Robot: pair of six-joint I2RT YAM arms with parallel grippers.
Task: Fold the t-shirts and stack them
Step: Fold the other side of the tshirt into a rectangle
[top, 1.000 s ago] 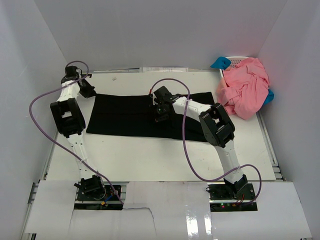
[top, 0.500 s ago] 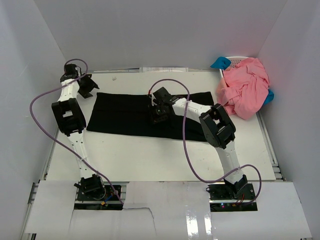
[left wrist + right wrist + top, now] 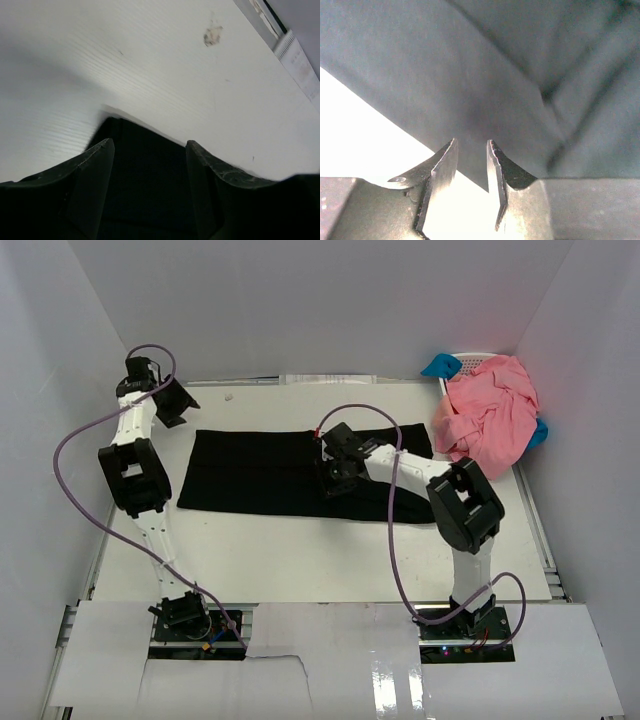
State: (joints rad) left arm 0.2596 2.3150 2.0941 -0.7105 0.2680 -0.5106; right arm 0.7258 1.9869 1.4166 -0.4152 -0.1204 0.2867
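Observation:
A black t-shirt (image 3: 260, 472) lies folded into a long flat band across the table. My left gripper (image 3: 178, 403) hangs just past its far left corner, open, with nothing between its fingers. In the left wrist view that corner of the black t-shirt (image 3: 145, 170) shows below the left gripper (image 3: 148, 146). My right gripper (image 3: 336, 478) stands low over the band's middle, near the front edge. In the right wrist view the right gripper (image 3: 471, 146) is open by a narrow gap, empty, over the edge of the black t-shirt (image 3: 470, 75). Salmon-pink t-shirts (image 3: 490, 415) are heaped at the far right.
The pink heap rests on a white lattice basket (image 3: 478, 360) in the far right corner, with blue pieces (image 3: 440, 366) beside it. White walls close in the table (image 3: 300, 550) on three sides. Purple cables loop from both arms.
Both grippers have opened and let go of the black t-shirt. The left one has lifted back off the far left corner. The right arm has shifted a little to the right.

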